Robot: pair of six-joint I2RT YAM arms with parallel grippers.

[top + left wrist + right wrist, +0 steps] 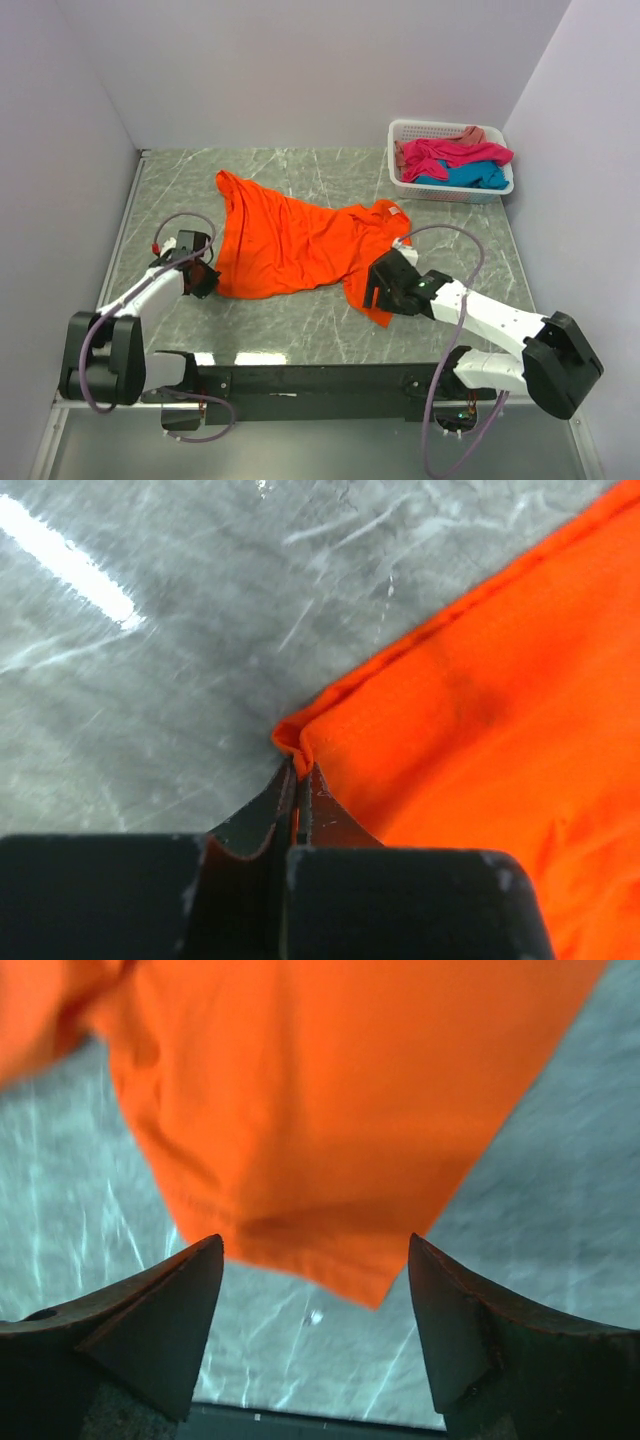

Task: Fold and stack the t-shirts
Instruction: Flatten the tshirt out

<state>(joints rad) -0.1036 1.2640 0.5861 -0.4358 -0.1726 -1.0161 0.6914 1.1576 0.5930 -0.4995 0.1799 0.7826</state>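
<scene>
currently the orange t-shirt (290,245) lies spread and rumpled across the middle of the grey marbled table (300,330), running from a far-left corner toward the near right. it is not folded.

left claw (205,278): positioned at the shirt's near-left edge. in the left wrist view the left claw (298,780) has its two fingers pressed together, pinching a small puckered fold at the corner of the orange t-shirt (500,730). the hem runs away from that corner toward the upper right, and the rest of the cloth lies flat on the table (150,680).

right claw (375,290): positioned at the shirt's near-right end. in the right wrist view the right claw (315,1245) has its fingers spread wide, one on each side of a pointed flap of the orange t-shirt (330,1090). the flap's tip sits between the fingers. whether either finger touches the cloth cannot be told.

a small white label (397,212) shows at the collar, at the shirt's right end. any writing on it is too small to read.

the white basket (450,192) stands at the far right corner of the table, close to the orange shirt's right end. it holds three more shirts, bundled and unfolded:
- magenta t-shirt (450,152), draped across the middle.
- turquoise t-shirt (470,177), at the near side, partly under the magenta one.
- salmon t-shirt (472,133), at the far rim.

a purple cable (470,250) loops over each arm.
</scene>
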